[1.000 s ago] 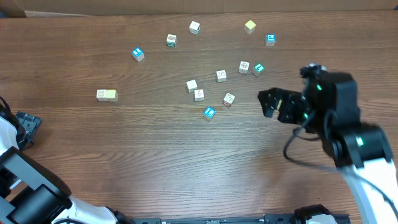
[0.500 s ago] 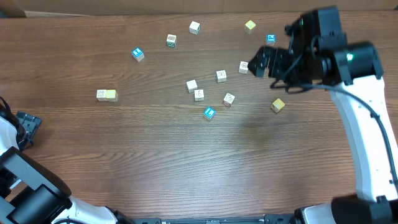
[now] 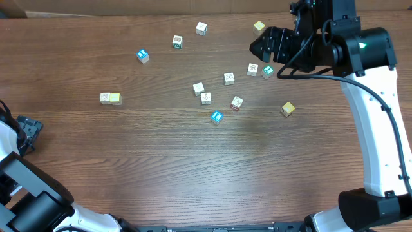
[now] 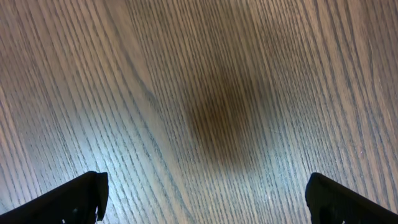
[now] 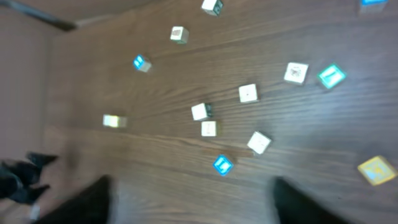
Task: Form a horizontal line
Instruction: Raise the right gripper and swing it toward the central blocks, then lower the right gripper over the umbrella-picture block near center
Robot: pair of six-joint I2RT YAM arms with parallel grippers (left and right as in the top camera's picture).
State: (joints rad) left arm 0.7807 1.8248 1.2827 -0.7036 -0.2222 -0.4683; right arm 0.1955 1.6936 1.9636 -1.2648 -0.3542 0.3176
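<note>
Two touching cubes (image 3: 110, 98), loose cubes (image 3: 217, 116) scattered rightward; left tool (image 4: 205, 191), right tool (image 3: 256, 48) spread, empty

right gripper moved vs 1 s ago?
Yes. The right gripper went up-frame toward the far edge: it was below and right of the teal cube, now it is above it.

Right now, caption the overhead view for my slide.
Right gripper hovers over scattered cubes; a touching white-yellow pair lies apart.

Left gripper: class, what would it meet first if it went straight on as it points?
Most likely the table: ahead of the open left gripper, its wrist view shows only wood grain, no cube. How far off is unclear.
</note>
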